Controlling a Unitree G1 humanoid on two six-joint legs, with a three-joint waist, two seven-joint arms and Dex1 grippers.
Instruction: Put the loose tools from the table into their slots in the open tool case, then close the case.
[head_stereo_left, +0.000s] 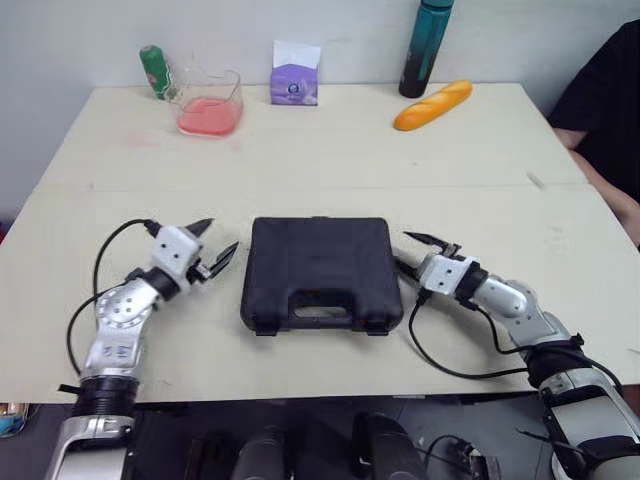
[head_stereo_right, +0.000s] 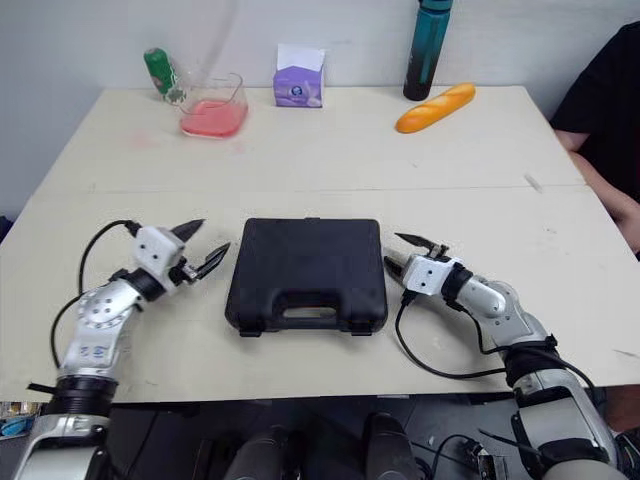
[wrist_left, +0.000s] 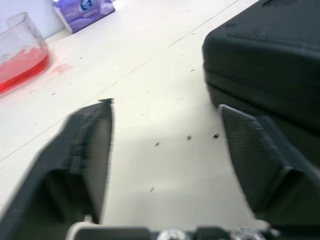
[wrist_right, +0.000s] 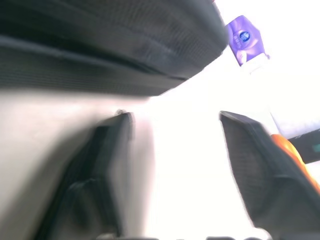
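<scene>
Fingers of the left gripper (head_stereo_left: 222, 236) were seen spread apart, with nothing held between them, just beside the left edge of the black tool case (head_stereo_left: 320, 270). The right gripper (head_stereo_left: 402, 250) was likewise found with its fingers parted and empty, at the right edge of the case; whether its nearer finger touched the shell could not be told. The case was laid flat on the pale table (head_stereo_left: 300, 160) between the two grippers, near the front edge, with its lid shut down and its handle turned toward the robot. Its contents were hidden by the lid.

Farther back, toward the far left, a clear glass container (head_stereo_left: 210, 100) was set upright, and a shallow layer of red liquid (head_stereo_left: 207, 114) was held in it. A green bottle (head_stereo_left: 155, 72) was placed just beside it, tilted. A purple box (head_stereo_left: 295, 82) with white paper showing at its top was stood at the far edge, and a teal bottle (head_stereo_left: 425, 50) was stood upright beside a bread loaf (head_stereo_left: 432, 105). A person's black sleeve (head_stereo_left: 605, 90) was seen at the far right.
</scene>
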